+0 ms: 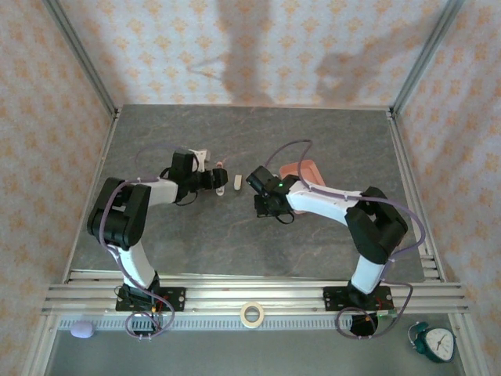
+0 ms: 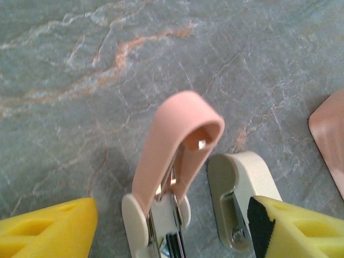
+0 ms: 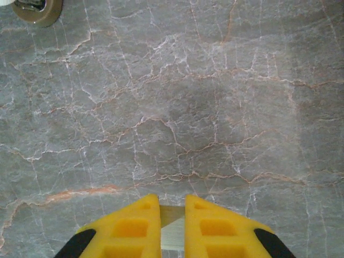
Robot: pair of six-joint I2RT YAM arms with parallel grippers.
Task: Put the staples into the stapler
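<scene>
1. Near the middle of the grey marbled table [image 1: 196, 243], a little left of centre, the stapler [image 2: 174, 145] is found lying between the yellow fingers [image 2: 48, 228] of the left gripper [image 2: 172, 204]. Its pink top is swung up off the white base, and a metal channel is exposed underneath.
2. The left gripper is held spread wide. A strip of bare table is seen between one finger and the stapler's base, and nothing is clasped.
3. A separate white piece [image 2: 239, 180] with a metal insert is laid just beside the stapler. Its end towards the wrist camera is covered by the other yellow finger.
4. From above, the stapler is largely masked by the wrist of the left arm [image 1: 125, 211], and little of it can be made out there.
5. The right gripper [image 3: 172, 200] is pressed almost together on the staples [image 3: 172, 231], a thin grey metallic strip pinched between the pads. Most of the strip is hidden by the fingers, and it is held over bare table near the white piece.
6. A shallow pink tray [image 1: 305, 168] is set to the right of the stapler. Its near edge is overlapped by the right arm [image 1: 337, 205].
7. A tape roll [image 1: 251, 314] is placed on the near rail between the arm bases. A teal alarm clock [image 1: 433, 342] is seen at the near right, and a small lilac object [image 1: 81, 329] at the near left.
</scene>
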